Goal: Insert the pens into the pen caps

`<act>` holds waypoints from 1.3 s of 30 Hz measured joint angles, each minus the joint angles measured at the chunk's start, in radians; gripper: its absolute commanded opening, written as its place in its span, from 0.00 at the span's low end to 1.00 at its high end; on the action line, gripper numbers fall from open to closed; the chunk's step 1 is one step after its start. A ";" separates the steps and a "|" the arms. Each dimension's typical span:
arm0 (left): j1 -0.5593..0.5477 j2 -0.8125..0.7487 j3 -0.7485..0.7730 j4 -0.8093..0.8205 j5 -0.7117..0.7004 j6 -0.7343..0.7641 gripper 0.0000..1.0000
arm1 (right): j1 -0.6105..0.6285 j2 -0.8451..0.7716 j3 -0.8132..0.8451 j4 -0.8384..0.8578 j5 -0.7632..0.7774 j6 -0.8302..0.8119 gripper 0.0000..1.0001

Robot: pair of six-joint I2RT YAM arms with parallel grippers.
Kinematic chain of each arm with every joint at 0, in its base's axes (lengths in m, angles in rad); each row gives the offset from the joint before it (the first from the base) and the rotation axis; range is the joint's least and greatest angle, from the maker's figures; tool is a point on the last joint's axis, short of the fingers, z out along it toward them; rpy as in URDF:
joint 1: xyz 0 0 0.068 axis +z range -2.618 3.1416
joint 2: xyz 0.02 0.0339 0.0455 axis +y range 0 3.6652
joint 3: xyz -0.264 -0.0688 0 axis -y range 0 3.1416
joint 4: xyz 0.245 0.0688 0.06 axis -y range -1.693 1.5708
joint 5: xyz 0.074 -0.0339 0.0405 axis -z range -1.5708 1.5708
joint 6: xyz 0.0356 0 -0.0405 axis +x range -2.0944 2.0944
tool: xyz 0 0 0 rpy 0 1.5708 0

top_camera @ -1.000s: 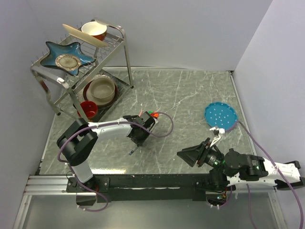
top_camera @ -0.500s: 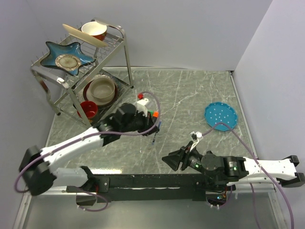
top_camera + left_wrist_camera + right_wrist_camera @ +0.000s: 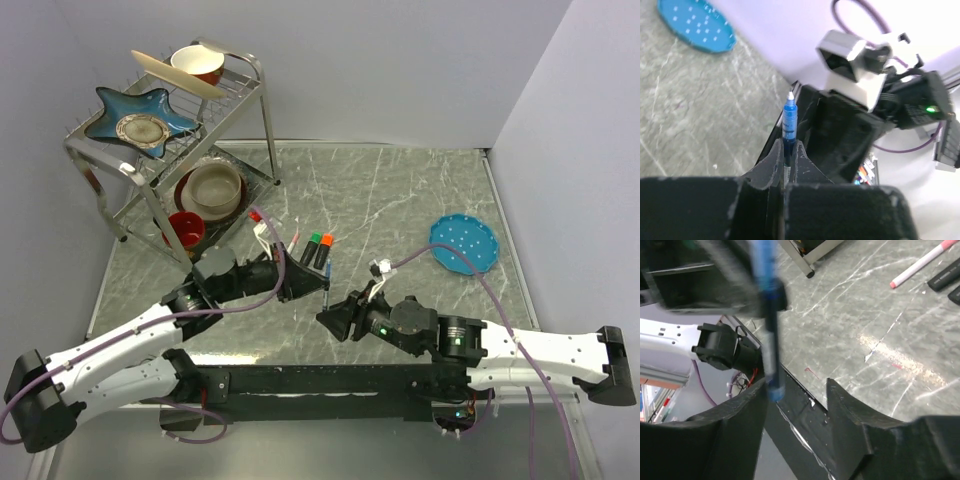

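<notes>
Both arms have swung in since a second ago: the left one has lifted up off the table, and the right one has reached across to meet it, well to the near-left of the blue plate [image 3: 463, 245].

Left gripper [image 3: 788, 147] is pressed tight on the dark-blue ballpoint [image 3: 789, 117], pinching it low on the barrel so the pale tip sticks straight out away from the other arm. Right gripper [image 3: 797, 386] has its jaws spread with nothing between them. In its own wrist view the blurry pen end sits just beside its left finger, not centred in the gap.

Further out, the two black markers [image 3: 312, 254] lie side by side left of the plate, and they look capped already, with a green cap [image 3: 316, 238] on one and an orange cap [image 3: 328, 241] on the other. The white-pink stick pen [image 3: 922, 264] lies just beside them on the far-from-plate side.

My read is that we're on the ballpoint step, with a mid-air meet-up between the arms. I can't spot a cap for it anywhere, so it may be more of a handover or regrip. Next move needs the pen lined up dead centre between those spread jaws before they close, or it'll get knocked sideways.
</notes>
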 measured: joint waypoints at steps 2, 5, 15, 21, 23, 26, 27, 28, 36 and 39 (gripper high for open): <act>0.000 -0.024 -0.014 0.024 0.002 -0.019 0.01 | -0.013 0.023 0.003 0.026 -0.027 -0.008 0.28; 0.003 -0.051 -0.026 0.031 -0.013 -0.037 0.01 | -0.015 0.047 0.023 0.071 -0.072 -0.011 0.03; 0.005 -0.104 -0.060 0.073 -0.031 -0.069 0.34 | -0.016 0.057 0.029 0.137 -0.115 -0.018 0.00; 0.003 -0.088 -0.069 0.100 -0.012 -0.070 0.26 | -0.018 0.074 0.032 0.135 -0.122 -0.017 0.00; 0.003 -0.080 -0.076 0.116 -0.008 -0.072 0.04 | -0.018 0.074 0.032 0.135 -0.123 -0.017 0.00; 0.003 -0.071 -0.091 0.138 -0.004 -0.079 0.01 | -0.018 0.074 0.033 0.127 -0.126 -0.008 0.00; 0.003 -0.069 -0.094 0.143 -0.003 -0.079 0.01 | -0.018 0.074 0.033 0.124 -0.125 -0.006 0.00; 0.003 -0.068 -0.095 0.146 0.000 -0.081 0.01 | -0.018 0.074 0.033 0.124 -0.124 -0.003 0.00; 0.003 -0.068 -0.100 0.140 0.003 -0.057 0.01 | -0.027 0.074 0.060 0.079 -0.102 0.013 0.47; 0.001 -0.069 -0.074 0.039 -0.031 -0.005 0.01 | -0.032 0.060 0.076 0.037 -0.053 0.014 0.45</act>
